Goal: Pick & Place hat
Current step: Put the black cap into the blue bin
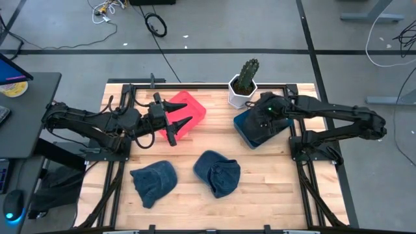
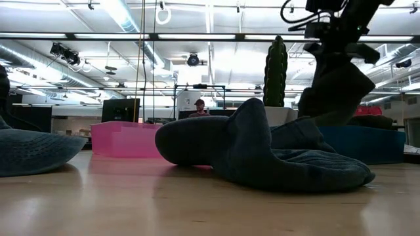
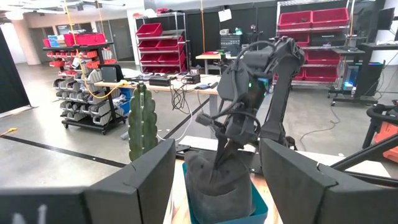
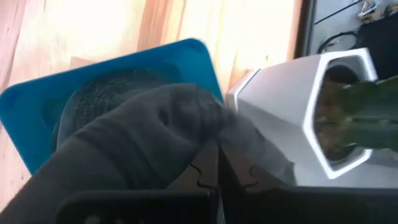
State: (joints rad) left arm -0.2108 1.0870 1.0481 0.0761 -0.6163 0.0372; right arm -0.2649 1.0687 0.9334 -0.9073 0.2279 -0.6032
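Observation:
A dark grey hat (image 2: 335, 92) hangs from my right gripper (image 1: 263, 120), which is shut on it above the blue bin (image 1: 247, 133) at the table's right. My left gripper (image 1: 179, 122) stands open and level over the red bin (image 1: 194, 110), nothing between its fingers. Two more dark hats lie flat on the wooden table nearer the front edge: one (image 1: 155, 182) to the left, one (image 1: 218, 172) at the middle. The left wrist view looks across at the held hat (image 3: 217, 186) and the blue bin (image 3: 258, 211). My right gripper pinches a bunched fold at the hat's top (image 4: 199, 134) between its two shut fingers. The fingers slant down from above. The hat hangs below them, slack, its lower part (image 3: 221, 199) inside the blue bin's walls.
A cactus in a white pot (image 1: 242, 91) stands just beyond the blue bin, close to my right gripper. The red bin sits just left of the table's middle. Dark frame rails run along the table's left and right sides.

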